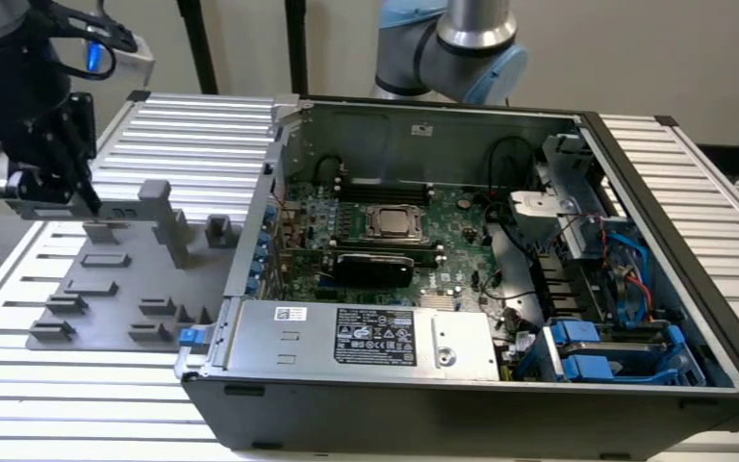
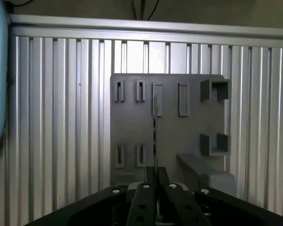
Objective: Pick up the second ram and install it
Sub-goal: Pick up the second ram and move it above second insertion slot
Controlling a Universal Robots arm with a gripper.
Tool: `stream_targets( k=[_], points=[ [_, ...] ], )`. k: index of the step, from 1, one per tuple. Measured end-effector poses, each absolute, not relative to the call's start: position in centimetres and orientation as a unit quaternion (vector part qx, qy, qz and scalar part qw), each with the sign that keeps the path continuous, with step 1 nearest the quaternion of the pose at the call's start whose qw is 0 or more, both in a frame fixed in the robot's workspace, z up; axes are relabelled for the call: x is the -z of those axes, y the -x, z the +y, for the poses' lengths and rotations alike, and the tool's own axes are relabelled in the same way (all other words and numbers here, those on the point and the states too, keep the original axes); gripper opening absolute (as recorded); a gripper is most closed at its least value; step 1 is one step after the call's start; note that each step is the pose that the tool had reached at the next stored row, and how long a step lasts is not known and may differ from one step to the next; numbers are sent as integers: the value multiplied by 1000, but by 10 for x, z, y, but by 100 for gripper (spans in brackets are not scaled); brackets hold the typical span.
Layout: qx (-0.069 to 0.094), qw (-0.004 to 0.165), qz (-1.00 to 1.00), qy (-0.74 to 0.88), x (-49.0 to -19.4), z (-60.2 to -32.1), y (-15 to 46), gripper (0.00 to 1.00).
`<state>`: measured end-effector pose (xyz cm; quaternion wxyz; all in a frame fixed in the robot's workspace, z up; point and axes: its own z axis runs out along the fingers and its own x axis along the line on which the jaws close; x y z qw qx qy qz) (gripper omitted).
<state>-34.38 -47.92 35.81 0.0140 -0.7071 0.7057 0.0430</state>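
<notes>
Ram (image 2: 154, 136) is seen edge-on in the wrist view as a thin strip, clamped between the gripper (image 2: 155, 175) fingers (image 2: 144, 193), which are closed narrow on it. Its far end is lined up with a slot of the fixture (image 2: 132, 136). In the exterior view the gripper (image 1: 85, 204) is seen low over the fixture's (image 1: 113, 289) far corner on the table (image 1: 203, 125), beside the open case (image 1: 472, 385).

No wording can be read inside the open computer case (image 1: 472, 414), where a black label (image 1: 373, 337) on the silver power supply (image 1: 466, 345) carries white print and symbols (all too fine to make out) beside a small white sticker (image 1: 292, 313).
</notes>
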Motion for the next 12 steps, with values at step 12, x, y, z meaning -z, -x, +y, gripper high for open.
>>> stream_targets(
  k=[12],
  points=[
    [-46, 10, 706, 707, -403, -476, 301, 0]
  ],
)
